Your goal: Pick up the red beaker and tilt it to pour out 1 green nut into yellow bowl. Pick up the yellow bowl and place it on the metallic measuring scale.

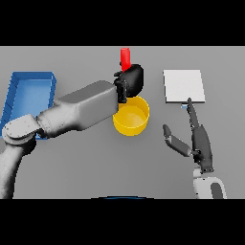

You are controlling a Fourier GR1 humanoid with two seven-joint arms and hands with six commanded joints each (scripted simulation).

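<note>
The red beaker (125, 58) is held upright just beyond the yellow bowl (131, 116), its lower part hidden. The round, open bowl sits mid-desk. The pale, square metallic measuring scale (184, 86) lies flat, far right.

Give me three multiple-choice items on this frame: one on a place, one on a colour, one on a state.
1. Where is the yellow bowl?
A. On the metallic scale
B. On the table
C. In the blue tray

2. What colour is the beaker?
A. Red
B. Green
C. White

3. What is the left hand doing?
A. Lying flat
B. Gripping the beaker
C. Holding the bowl

Key: 1 B, the bowl sits left of the scale. 2 A, red shows above the hand. 3 B, fingers curl round it; the right hand is open.
</note>
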